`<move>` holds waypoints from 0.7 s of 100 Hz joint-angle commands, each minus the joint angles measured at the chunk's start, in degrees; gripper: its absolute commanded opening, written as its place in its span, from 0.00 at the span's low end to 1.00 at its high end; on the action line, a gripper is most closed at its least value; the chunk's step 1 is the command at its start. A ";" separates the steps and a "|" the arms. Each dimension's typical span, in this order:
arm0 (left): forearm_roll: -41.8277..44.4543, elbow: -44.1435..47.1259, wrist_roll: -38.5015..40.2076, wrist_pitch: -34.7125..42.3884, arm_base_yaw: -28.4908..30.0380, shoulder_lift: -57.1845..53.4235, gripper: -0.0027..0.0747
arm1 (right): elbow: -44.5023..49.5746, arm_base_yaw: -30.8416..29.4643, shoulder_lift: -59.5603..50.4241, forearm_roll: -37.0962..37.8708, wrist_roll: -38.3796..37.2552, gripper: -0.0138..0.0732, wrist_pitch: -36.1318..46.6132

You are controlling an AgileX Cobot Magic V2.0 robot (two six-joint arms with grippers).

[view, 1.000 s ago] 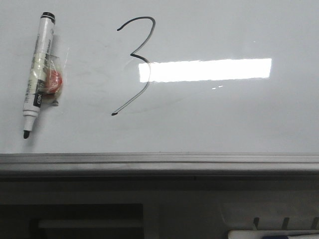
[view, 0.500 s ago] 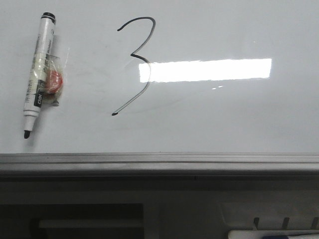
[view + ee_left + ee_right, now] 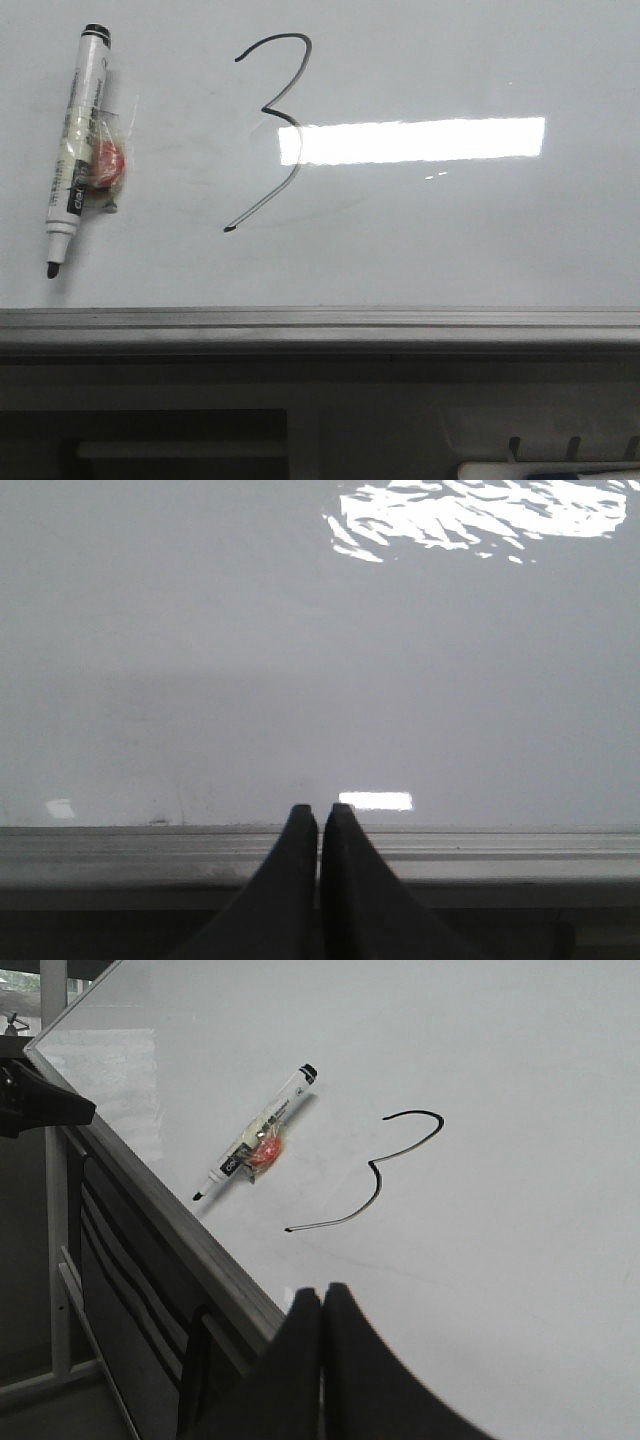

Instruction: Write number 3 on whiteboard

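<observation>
Glossy whiteboard filling most of the front view, grey rail along its lower edge, bright rectangular glare right of centre. Number 3 drawn left of centre: thin black line, tall and slanted, long tail trailing down-left, middle bend just touching the glare's left end. Digit complete by the look of it, so writing judged done.

Marker stuck to the board well left of the 3, cap end up, uncapped tip down, slightly tilted. Orange lump wrapped in clear tape at mid-barrel, probably a magnet or pad holding the pen to the surface; cannot tell which. Parked clear of the digit, likely to keep the tip off fresh ink.

Left gripper low at the rail, fingers pressed together, holding nothing, facing bare board with only faint smudges. Right gripper likewise closed and empty, hanging off the board's lower edge, looking up across the surface at marker and 3. Both apart from the board, neither visible in the front view, pulled back presumably to leave the writing unobstructed and unsmeared.

Little left, judging from this: at most a retreat to rest.
</observation>
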State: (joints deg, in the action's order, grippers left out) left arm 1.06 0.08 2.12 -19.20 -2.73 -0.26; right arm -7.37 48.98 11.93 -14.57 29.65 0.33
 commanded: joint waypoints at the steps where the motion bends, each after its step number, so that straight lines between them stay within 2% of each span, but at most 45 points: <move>1: -0.48 0.62 0.50 2.89 0.12 -1.39 0.01 | -1.42 -0.27 0.34 0.09 0.59 0.09 4.59; 46: -0.48 0.62 0.50 2.89 0.12 -1.39 0.01 | -1.36 -0.27 0.34 0.37 -0.59 0.09 4.24; 51: -0.48 0.62 0.50 2.89 0.12 -1.39 0.01 | -1.43 -0.27 0.34 3.74 -4.24 0.09 3.75; 64: -0.48 0.62 0.50 2.89 0.12 -1.39 0.01 | -1.43 -0.27 0.34 21.79 -24.77 0.09 3.75; 70: -0.48 0.62 0.50 2.89 0.12 -1.39 0.01 | -1.43 -0.53 0.34 23.46 -26.57 0.09 3.75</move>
State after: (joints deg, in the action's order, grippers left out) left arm 1.06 0.08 2.21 -19.20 -2.73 -0.26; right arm -7.01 48.98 11.93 2.93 9.19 0.00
